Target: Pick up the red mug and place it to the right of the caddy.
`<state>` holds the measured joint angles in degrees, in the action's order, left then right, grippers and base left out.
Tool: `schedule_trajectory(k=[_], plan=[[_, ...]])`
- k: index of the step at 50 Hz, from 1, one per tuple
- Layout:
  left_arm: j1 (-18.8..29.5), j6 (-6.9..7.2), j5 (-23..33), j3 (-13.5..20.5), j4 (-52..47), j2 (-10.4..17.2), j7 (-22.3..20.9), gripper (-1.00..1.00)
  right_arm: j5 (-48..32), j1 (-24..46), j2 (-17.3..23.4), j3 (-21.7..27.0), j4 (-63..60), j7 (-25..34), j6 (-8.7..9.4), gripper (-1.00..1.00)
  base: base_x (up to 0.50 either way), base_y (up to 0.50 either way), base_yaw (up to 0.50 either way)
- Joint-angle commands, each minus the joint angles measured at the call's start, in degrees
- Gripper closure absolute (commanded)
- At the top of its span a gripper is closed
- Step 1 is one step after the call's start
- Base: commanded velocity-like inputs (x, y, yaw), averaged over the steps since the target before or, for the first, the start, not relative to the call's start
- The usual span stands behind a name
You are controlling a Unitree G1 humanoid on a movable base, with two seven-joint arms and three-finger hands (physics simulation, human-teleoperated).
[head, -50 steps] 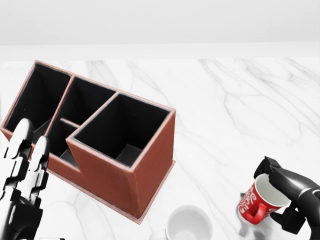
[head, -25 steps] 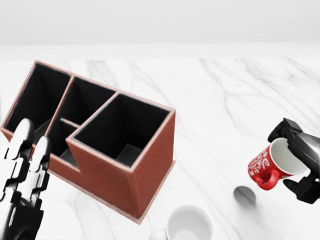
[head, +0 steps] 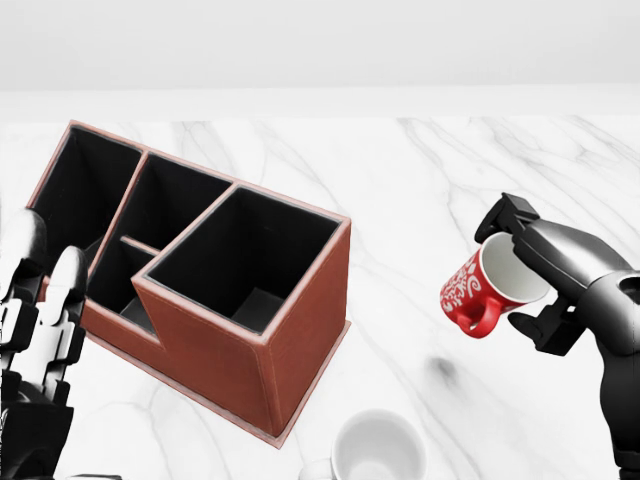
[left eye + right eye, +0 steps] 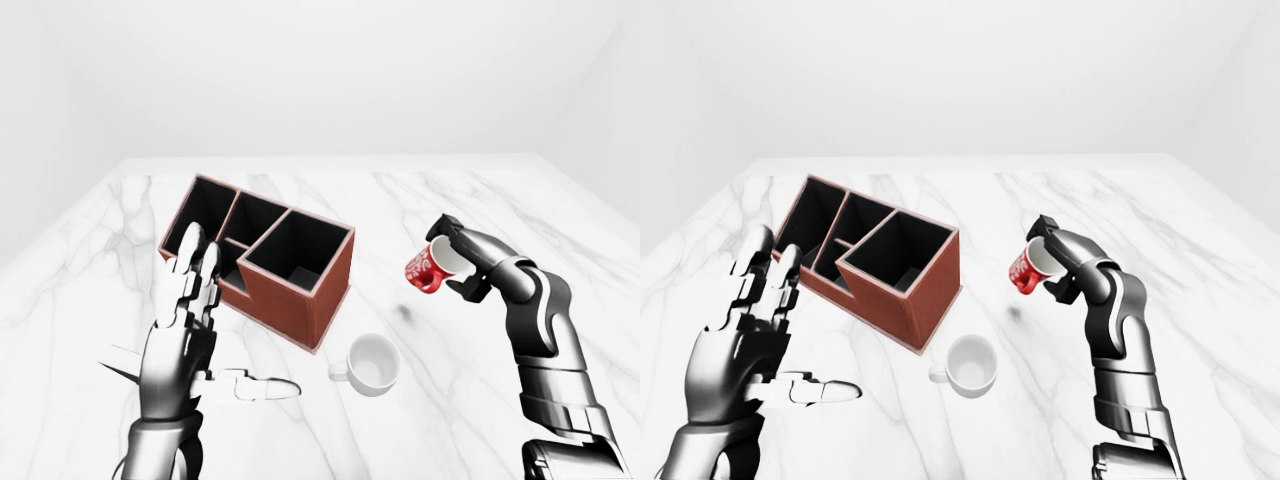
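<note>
The red mug (image 3: 485,291) hangs in the air, tilted with its mouth facing right, gripped at the rim by the right hand (image 3: 540,275), whose fingers close round it. It sits to the right of the caddy (image 3: 200,270), well clear of the marble surface (image 3: 420,180). To set it down well, level the mug first, then lower it straight, keeping away from the white mug (image 3: 378,450) nearby. The left hand (image 4: 185,320) hovers with fingers spread, holding nothing.

Bright, even, diffuse light washes the white marble table (image 3: 420,180) nearly shadowless (only a faint grey blot lies under the lifted red mug (image 3: 482,290)), with renders crisp throughout, no blur, glare or edge distortion.
</note>
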<state>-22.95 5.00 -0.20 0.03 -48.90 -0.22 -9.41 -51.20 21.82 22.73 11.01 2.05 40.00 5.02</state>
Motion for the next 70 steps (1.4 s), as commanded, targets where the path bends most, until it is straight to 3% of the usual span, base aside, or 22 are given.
schedule_trajectory(k=[1, 24, 34, 44, 45, 46, 50, 55, 56, 58, 59, 61, 64, 70], plan=[[1.1, 0.0, 0.0, 0.6, -4.2, -0.2, -0.3, -1.0, -5.1, 3.4, -2.5, -3.0, 2.9, 0.0, -0.02, 1.0, 0.0, 0.0, 0.0], [0.8, 0.0, -0.4, 1.9, -4.9, -1.0, -1.4, -1.0, -6.0, 6.2, -8.6, -8.8, 13.7, 0.0, -0.02, 1.0, 0.0, 0.0, 0.0], [0.8, 0.0, -0.2, 1.6, -5.8, -1.1, -1.4, -1.0, -6.1, 6.9, -9.7, -9.6, 16.9, -3.3, -0.02, 1.0, 0.0, 0.0, 0.0], [0.6, 0.0, -0.2, 1.4, -5.4, -0.9, -1.4, -1.0, -6.8, 9.0, -10.3, -10.3, 22.3, -9.0, -0.02, 1.0, 0.0, 0.0, 0.0], [-1.7, 0.0, 0.1, 0.7, 0.4, -1.4, -1.7, -1.0, -7.0, 9.0, -10.3, -10.5, 22.2, -9.2, -0.02, 1.0, 0.0, 0.0, 0.0], [-2.3, -0.88, 0.3, 0.4, 2.4, -1.3, -1.6, -1.0, -7.1, 8.9, -10.4, -10.6, 22.1, -9.3, -0.02, 1.0, 0.0, 0.0, 0.0], [-2.6, -1.58, -0.1, 0.3, 2.9, -0.7, -1.1, -1.0, -7.5, 9.4, -10.2, -10.8, 24.1, -11.0, -0.02, 1.0, 0.0, 0.0, 0.0], [-2.2, -0.9, -0.1, 0.0, 2.8, -0.4, -0.7, -1.0, -9.0, 10.1, -9.7, -11.1, 26.6, -13.4, -0.02, 1.0, 0.0, 0.0, 0.0], [-0.8, 0.0, -0.2, 0.3, -1.5, -0.1, -0.4, -1.0, -9.1, 10.1, -9.8, -11.1, 26.3, -13.0, -0.02, 1.0, 0.0, 0.0, 0.0], [-0.3, 0.0, -0.1, 0.4, -3.1, -0.1, -0.5, -1.0, -10.1, 10.2, -9.6, -11.4, 26.6, -13.5, -0.02, 1.0, 0.0, 0.0, 0.0], [-2.0, 0.0, 0.0, 0.0, 0.9, -0.5, -0.8, -1.0, -10.3, 10.2, -9.6, -11.4, 26.7, -13.3, -0.02, 1.0, 0.0, 0.0, 0.0], [-2.5, -1.04, 0.0, -0.1, 2.6, -0.4, -0.8, -1.0, -10.7, 10.3, -9.6, -11.3, 26.7, -13.4, -0.02, 1.0, 0.0, 0.0, 0.0], [-2.7, -1.33, -0.2, -0.1, 2.7, -0.3, -0.7, -1.0, -11.6, 10.3, -9.4, -11.4, 26.6, -13.1, -0.02, 1.0, 0.0, 0.0, 0.0], [-2.5, -0.96, -0.5, 0.2, 2.5, -0.2, -0.7, -1.0, -12.6, 11.3, -9.7, -11.7, 29.5, -15.5, -0.02, 1.0, 0.0, 0.0, 0.0]])
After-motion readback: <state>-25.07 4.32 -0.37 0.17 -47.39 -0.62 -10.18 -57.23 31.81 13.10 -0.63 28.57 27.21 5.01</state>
